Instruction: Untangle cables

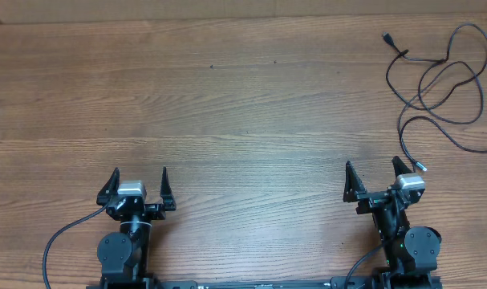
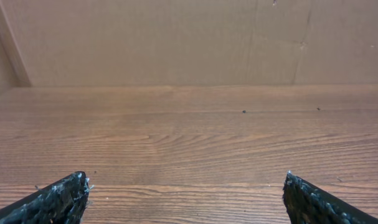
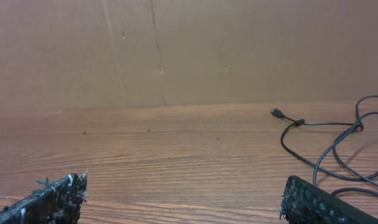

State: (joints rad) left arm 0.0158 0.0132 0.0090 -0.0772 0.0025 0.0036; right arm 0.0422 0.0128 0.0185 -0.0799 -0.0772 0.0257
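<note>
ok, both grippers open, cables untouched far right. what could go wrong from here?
1. The cables cross themselves in loose loops; pulling one strand may tighten a crossing.
2. One strand leaves the overhead view on the right, so a tug could drag unseen slack.
3. The left gripper sits far from them; the right gripper is nearer, likely working alone.

Black cables (image 1: 436, 84) on brown wood-grain table (image 1: 227, 104); black pincers.
</note>
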